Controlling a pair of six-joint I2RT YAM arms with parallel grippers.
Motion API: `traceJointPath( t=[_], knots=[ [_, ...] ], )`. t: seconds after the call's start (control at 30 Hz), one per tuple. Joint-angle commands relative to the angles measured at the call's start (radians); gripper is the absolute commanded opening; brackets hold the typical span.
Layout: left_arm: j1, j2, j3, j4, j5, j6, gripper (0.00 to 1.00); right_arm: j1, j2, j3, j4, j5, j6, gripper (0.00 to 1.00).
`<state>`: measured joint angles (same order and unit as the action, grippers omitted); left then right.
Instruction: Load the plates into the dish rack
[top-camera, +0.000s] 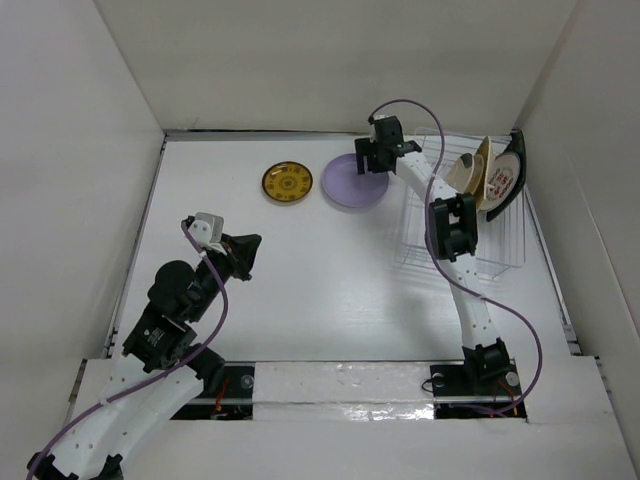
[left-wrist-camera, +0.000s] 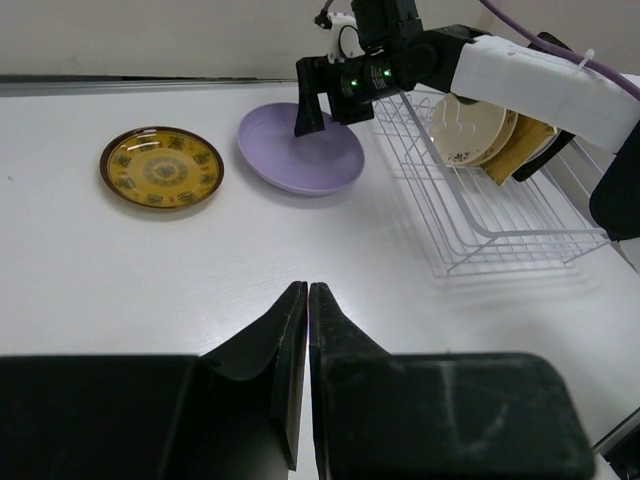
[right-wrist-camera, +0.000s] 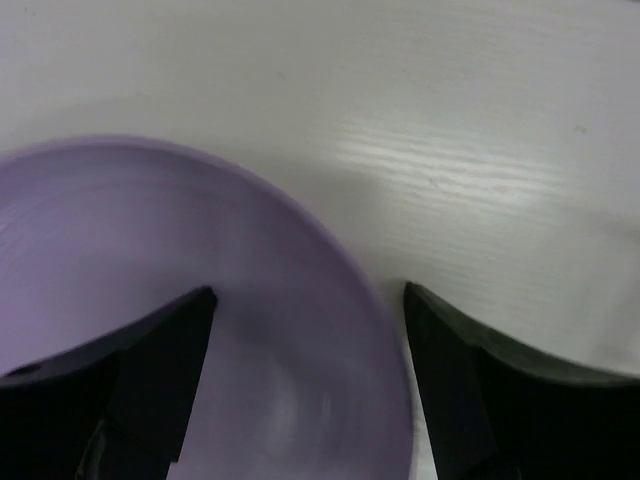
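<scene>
Table (right-wrist-camera: 480, 120): white, matt, faint wood-grain texture, soft sheen under the light. Lavender plate (left-wrist-camera: 300, 160): smooth, satin glaze look. Brown-and-yellow plate (left-wrist-camera: 161, 167): glossy, highlights on the dark rim. Dish rack (left-wrist-camera: 500, 235): thin wire, smooth white coating. Left gripper (left-wrist-camera: 307, 290) and right gripper (right-wrist-camera: 306, 290) jaws: black, matt, plastic-looking. Right arm shell (left-wrist-camera: 540, 80): white matt plastic. Cable (top-camera: 224, 298): purple, smooth sheath. Near-edge strip (top-camera: 340, 385): white, high gloss.

overhead wide; both wrist views share lavender plate (left-wrist-camera: 290, 165)
</scene>
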<state>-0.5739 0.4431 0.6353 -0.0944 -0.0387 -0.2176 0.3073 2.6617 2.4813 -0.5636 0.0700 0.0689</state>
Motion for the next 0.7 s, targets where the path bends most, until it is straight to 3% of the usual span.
traceJointPath(
  t=[0.0,0.13,0.33,0.37,0.43,0.47,0.67],
  knots=[
    [0.003,-0.006,0.023,0.056,-0.006,0.012,0.03,0.006,-0.063,-0.090,-0.012,-0.157,-0.024,0.81],
    [0.003,-0.009,0.024,0.056,0.011,0.012,0.03,0.015,-0.140,-0.205,0.027,-0.144,-0.038,0.77],
    [0.003,-0.043,0.020,0.061,0.013,0.009,0.03,0.015,-0.242,-0.344,0.086,-0.076,-0.038,0.32],
    [0.003,-0.046,0.018,0.062,0.016,0.009,0.04,0.015,-0.253,-0.355,0.093,-0.062,-0.038,0.20],
    [0.003,-0.044,0.018,0.064,0.031,0.009,0.04,0.015,-0.276,-0.383,0.113,-0.029,-0.035,0.10],
    [0.003,-0.043,0.020,0.064,0.033,0.009,0.04,0.015,-0.305,-0.392,0.123,-0.009,-0.031,0.00],
    [0.003,-0.069,0.020,0.064,0.062,0.006,0.04,0.015,-0.477,-0.516,0.223,0.069,-0.008,0.00]
  ],
)
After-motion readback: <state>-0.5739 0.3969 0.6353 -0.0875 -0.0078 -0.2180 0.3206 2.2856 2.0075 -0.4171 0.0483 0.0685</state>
